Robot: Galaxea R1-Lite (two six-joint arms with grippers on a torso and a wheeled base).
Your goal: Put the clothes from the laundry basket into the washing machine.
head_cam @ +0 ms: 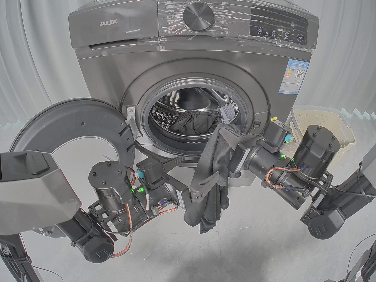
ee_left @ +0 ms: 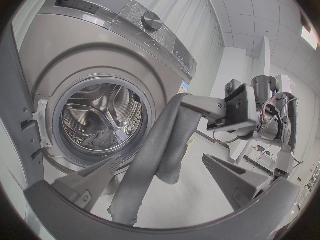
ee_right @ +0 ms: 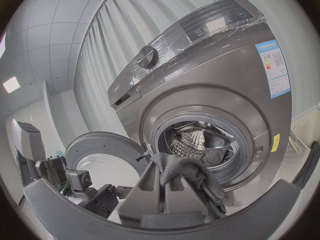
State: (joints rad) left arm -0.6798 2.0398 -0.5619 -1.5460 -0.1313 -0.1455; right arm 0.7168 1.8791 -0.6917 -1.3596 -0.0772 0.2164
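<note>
We saw the right gripper (head_cam: 229, 136) clamped tight on a dark garment (head_cam: 213, 165) just in front of the washing machine (head_cam: 117, 67) and its open mouth; the cloth hung down between the wide-spread fingers of the left gripper (head_cam: 191, 172); another dark piece (head_cam: 196, 122) lay inside the drum; the machine's door (head_cam: 70, 122) stood swung open at left; the laundry basket (head_cam: 333, 118) sat beside the machine at right.
</note>
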